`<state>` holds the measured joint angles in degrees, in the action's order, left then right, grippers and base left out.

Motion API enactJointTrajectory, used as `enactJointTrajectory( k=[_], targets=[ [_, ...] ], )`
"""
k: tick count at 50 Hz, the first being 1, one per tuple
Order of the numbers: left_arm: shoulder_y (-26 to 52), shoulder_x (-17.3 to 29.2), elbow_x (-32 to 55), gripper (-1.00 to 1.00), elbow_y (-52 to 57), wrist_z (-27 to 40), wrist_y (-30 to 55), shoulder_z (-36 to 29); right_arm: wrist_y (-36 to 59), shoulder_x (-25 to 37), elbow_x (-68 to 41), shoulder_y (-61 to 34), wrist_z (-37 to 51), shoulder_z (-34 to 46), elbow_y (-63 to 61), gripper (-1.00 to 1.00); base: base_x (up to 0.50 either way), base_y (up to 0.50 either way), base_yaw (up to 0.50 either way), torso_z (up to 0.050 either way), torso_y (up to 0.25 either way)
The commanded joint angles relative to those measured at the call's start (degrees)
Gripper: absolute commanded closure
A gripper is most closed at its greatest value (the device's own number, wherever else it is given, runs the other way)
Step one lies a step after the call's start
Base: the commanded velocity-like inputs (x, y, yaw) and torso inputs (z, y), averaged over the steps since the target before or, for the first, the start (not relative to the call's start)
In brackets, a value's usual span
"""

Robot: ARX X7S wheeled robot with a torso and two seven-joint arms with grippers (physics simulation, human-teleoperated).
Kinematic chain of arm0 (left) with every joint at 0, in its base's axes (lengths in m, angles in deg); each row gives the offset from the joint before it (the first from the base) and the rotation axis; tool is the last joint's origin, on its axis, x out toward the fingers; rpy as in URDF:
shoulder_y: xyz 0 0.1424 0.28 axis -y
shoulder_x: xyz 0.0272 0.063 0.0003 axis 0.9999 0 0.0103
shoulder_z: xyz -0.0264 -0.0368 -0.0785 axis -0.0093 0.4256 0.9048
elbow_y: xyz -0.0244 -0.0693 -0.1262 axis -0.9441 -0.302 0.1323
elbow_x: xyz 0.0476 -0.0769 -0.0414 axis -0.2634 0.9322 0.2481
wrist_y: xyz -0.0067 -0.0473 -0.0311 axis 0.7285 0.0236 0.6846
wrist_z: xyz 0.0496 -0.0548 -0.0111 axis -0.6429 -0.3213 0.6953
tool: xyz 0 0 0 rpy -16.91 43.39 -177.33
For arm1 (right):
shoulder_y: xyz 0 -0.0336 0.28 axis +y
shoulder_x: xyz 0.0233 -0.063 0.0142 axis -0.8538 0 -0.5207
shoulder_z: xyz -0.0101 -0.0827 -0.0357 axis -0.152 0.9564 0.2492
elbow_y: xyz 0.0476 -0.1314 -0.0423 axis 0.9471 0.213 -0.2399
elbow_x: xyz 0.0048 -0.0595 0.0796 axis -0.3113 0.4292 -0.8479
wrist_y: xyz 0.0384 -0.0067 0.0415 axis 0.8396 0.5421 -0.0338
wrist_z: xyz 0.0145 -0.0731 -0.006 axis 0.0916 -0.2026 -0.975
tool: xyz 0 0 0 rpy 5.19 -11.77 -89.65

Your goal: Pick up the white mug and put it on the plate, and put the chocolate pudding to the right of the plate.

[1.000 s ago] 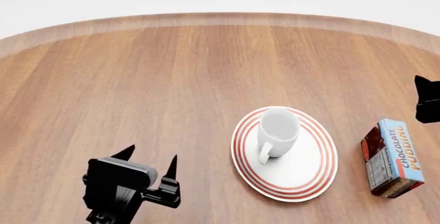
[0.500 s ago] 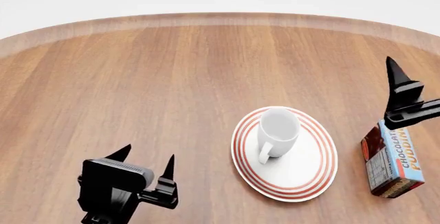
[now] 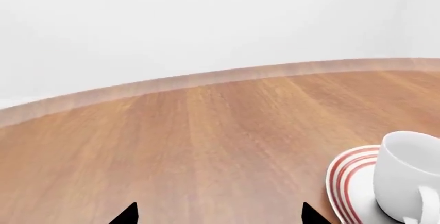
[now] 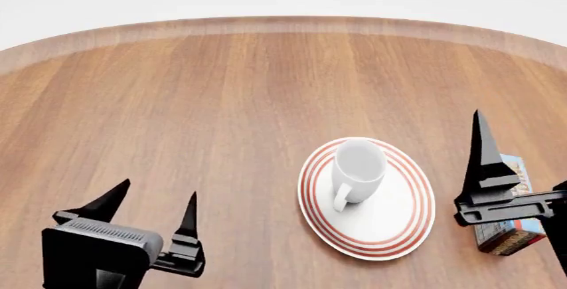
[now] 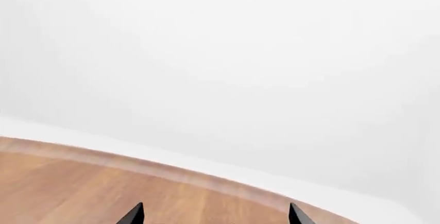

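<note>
Standing upright on round red-ringed white plate (image 4: 390, 226): glossy white ceramic mug (image 4: 357, 169). Blue-brown chocolate pudding carton (image 4: 506, 229) just right of plate, partly behind right gripper (image 4: 518, 169), spread empty. Left gripper (image 4: 151, 206) spread empty over bare wooden tabletop (image 4: 204, 103), well inside its curved edge.

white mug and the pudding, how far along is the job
Done: the white mug stands upright on the plate, and the chocolate pudding lies on the table right of the plate. In hand: nothing; the left gripper is open and empty, away from the plate, and the right gripper hangs in front of the carton, its state unclear. Left: seemingly nothing.
</note>
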<state>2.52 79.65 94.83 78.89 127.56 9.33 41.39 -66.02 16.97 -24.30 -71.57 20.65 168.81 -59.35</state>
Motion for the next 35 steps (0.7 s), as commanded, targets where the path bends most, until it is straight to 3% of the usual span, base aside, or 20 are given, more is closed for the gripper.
enactJointTrajectory(
  k=[1,6,10,17,23,35],
  targets=[
    [-8.8,4.5,-3.6,-1.00,4.5,3.8,-7.1,6.8,-10.7,0.0,11.8,7.0,5.6,5.1,0.6,-1.00,0.00,0.00,0.00,0.000,0.000],
    [-12.8,6.0,-4.6,-1.00,4.2,5.0,-10.9,8.9,-13.9,0.0,14.5,8.6,7.1,6.6,2.0,-1.00,0.00,0.00,0.00,0.000,0.000],
    [-18.5,7.0,-6.4,-1.00,2.3,6.2,-16.4,11.5,-22.9,0.0,21.5,11.1,11.7,9.0,4.9,-1.00,0.00,0.00,0.00,0.000,0.000],
    [-28.8,8.8,-12.2,-1.00,2.8,11.3,-23.8,17.1,-26.8,0.0,36.4,13.8,26.2,11.5,5.3,-1.00,0.00,0.00,0.00,0.000,0.000],
    [-33.6,9.0,-17.8,-1.00,4.9,15.7,-24.6,20.3,-31.0,0.0,44.0,14.7,34.0,12.2,5.8,-1.00,0.00,0.00,0.00,0.000,0.000],
    [-42.7,6.8,-26.1,-1.00,6.1,21.2,-29.8,28.4,-26.6,0.0,45.5,13.0,37.2,10.1,3.0,-1.00,0.00,0.00,0.00,0.000,0.000]
  ],
)
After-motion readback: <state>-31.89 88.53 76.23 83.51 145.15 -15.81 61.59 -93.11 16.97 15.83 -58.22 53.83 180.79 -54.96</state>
